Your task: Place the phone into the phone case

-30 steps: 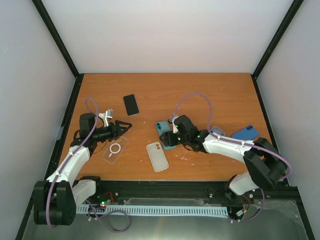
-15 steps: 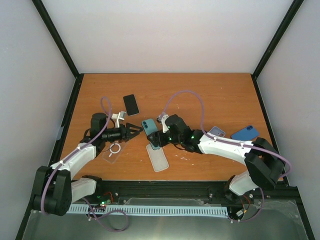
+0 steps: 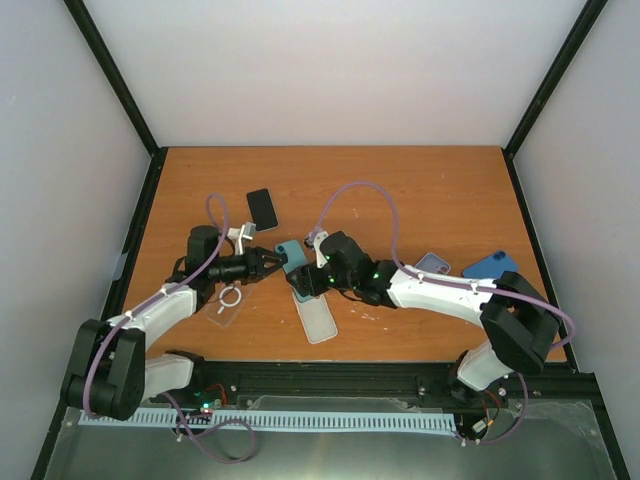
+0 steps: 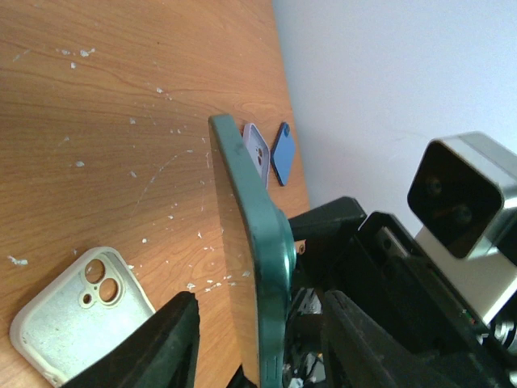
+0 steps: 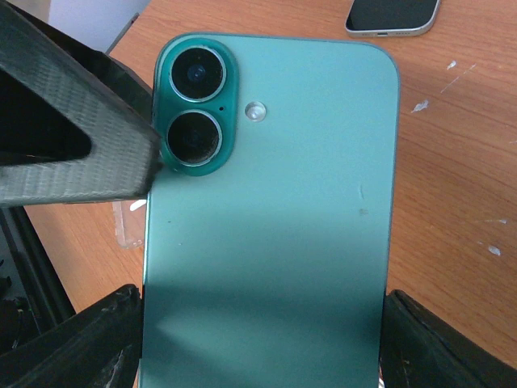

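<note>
above mid table point(image 3: 420, 190) (lifted off the wood), teal phone point(image 5: 266, 226) gripped by right gripper point(image 5: 262, 356); left gripper point(image 4: 258, 339) jaws straddle its cam end, can't tell if clamped. pale case point(image 4: 81, 315) & clear case point(image 3: 228, 301) lie empty.

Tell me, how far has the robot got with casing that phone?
Done: the green phone is off the table, clamped in the right gripper. In hand: the left gripper straddles its camera end, jaws not yet tight. Left: the fitting itself; the pale case lies empty on the table nearby.

The phone point(image 5: 266, 218) is teal, the case point(image 4: 77, 323) seemingly whitish-green.
</note>
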`<state>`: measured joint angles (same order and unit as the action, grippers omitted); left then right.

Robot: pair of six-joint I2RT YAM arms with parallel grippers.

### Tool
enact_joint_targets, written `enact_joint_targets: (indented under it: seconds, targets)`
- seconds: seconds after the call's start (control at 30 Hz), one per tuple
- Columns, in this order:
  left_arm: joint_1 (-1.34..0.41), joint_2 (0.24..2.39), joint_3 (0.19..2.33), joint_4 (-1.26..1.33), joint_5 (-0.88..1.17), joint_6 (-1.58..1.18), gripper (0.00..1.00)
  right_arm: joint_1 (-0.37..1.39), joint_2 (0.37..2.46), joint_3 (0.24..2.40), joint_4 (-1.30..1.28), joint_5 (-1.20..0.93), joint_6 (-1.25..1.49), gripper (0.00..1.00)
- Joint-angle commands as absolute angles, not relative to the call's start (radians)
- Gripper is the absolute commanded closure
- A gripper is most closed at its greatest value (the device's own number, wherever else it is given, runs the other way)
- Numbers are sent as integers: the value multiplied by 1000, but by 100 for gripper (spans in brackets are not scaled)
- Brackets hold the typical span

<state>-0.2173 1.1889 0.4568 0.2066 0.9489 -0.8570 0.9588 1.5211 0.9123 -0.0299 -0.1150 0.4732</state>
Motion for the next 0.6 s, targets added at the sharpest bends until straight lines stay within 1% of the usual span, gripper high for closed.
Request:
enact_joint_targets:
  seconds: [0.0, 0.03, 0.13, 0.17, 0.2, 0.23, 0.27, 0.3, 0.37, 0.4, 0.5, 0.57]
  targets:
    - [-222, 1198, 459, 224, 942, -855, 70, 974, 1531, 970, 17, -84, 480, 42]
    - [-222, 1195, 460, 219, 939, -855, 72, 974, 1534, 974, 16, -82, 481, 42]
    - [-222, 1193, 465, 199, 924, -855, 85, 977, 1547, 988, -3, -76, 479, 42]
    - [-222, 1196, 466, 196, 921, -856, 90, 978, 1550, 994, -15, -67, 477, 40]
    - [-222, 1198, 467, 192, 918, -859, 96, 982, 1550, 998, -33, -51, 475, 34]
    - [-222, 1201, 468, 189, 915, -863, 98, 984, 1547, 997, -50, -34, 472, 30]
    - [-222, 1202, 467, 187, 913, -866, 100, 987, 1544, 1000, -73, -20, 470, 23]
    - [-222, 1203, 468, 185, 911, -871, 99, 990, 1542, 1007, -105, -4, 468, 19]
    - [-222, 1204, 471, 178, 910, -875, 100, 1003, 1536, 1026, -182, 49, 467, 13]
    - [-222, 1204, 476, 171, 909, -877, 100, 1017, 1531, 1034, -216, 83, 461, 12]
    - [-222, 1200, 495, 125, 894, -885, 100, 1075, 1521, 1068, -310, 221, 442, 14]
    - [-222, 1199, 509, 100, 884, -896, 100, 1109, 1530, 1106, -369, 294, 433, 21]
